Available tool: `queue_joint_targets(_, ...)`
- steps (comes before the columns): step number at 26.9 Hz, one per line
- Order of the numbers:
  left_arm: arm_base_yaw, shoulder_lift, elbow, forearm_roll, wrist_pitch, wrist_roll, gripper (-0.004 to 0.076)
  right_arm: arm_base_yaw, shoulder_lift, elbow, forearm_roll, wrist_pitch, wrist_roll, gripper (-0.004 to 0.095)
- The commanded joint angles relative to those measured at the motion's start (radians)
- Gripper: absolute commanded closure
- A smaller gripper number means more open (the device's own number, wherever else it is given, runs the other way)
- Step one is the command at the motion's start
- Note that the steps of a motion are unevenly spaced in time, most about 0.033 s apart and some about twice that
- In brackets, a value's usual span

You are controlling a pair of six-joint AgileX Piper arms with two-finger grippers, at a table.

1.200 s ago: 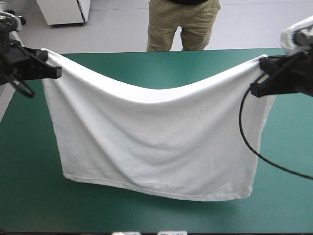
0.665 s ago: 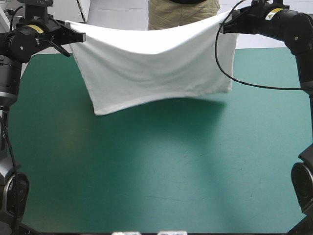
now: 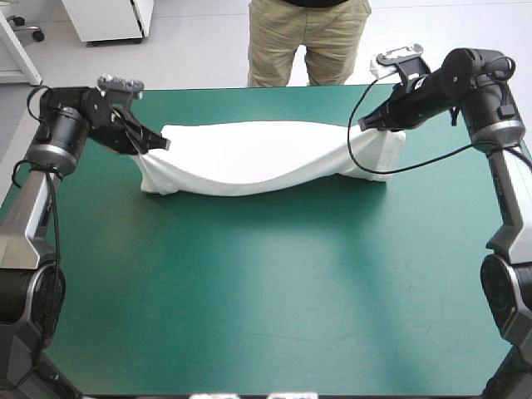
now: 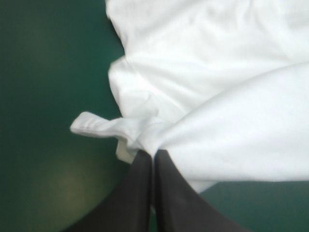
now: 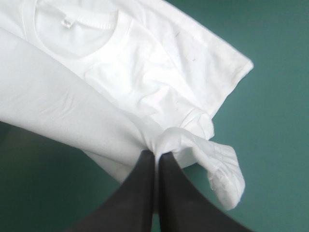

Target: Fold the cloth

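Pinching a bunched corner each, the left gripper (image 3: 160,143) and right gripper (image 3: 364,125) clamp the T-shirt (image 3: 258,162), which sags between them onto the table (image 3: 266,299) near its far edge. Lowering both ends evenly and taut should lay the fold straight. The collar tag (image 5: 66,24) shows no readable writing.

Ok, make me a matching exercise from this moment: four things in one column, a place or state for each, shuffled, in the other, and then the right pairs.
Things:
1. left gripper
2. right gripper
3. T-shirt
4. neck opening

Places and states:
A. white band stretched across the far half of the table
B. shut on the T-shirt's end toward the table's right edge
C. round, with a small label inside, ahead of the right gripper
D. shut on the T-shirt's end toward the table's left edge

Pairs: 1-D, 2-B, 3-A, 4-C.
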Motion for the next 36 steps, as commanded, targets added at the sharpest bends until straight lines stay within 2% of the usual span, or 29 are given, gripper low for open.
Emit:
queue_joint_targets(1,-0.003,-0.089,0.116,-0.008,-0.054,0.003,0.0733,-0.010,-0.084,0.064,0.047,0.000,-0.022,0.0925)
queue_joint_targets(6,-0.003,-0.198,0.329,0.007,-0.069,0.018,0.0733,-0.010,-0.184,0.311,0.053,-0.004,-0.047,0.0925)
queue_joint_targets(12,-0.003,-0.257,0.427,0.007,-0.023,0.020,0.0733,-0.010,-0.268,0.519,0.051,-0.039,-0.048,0.0925)
queue_joint_targets(19,-0.003,-0.319,0.601,0.007,-0.030,0.020,0.0733,-0.010,-0.360,0.759,0.048,-0.077,-0.060,0.0925)
queue_joint_targets(32,-0.003,-0.381,0.737,0.003,-0.057,0.018,0.0733,-0.010,-0.474,1.076,0.028,-0.195,-0.041,0.0925)
queue_joint_targets(36,-0.003,-0.381,0.750,0.011,-0.067,0.018,0.0733,-0.010,-0.476,1.149,-0.020,-0.240,-0.021,0.0925)
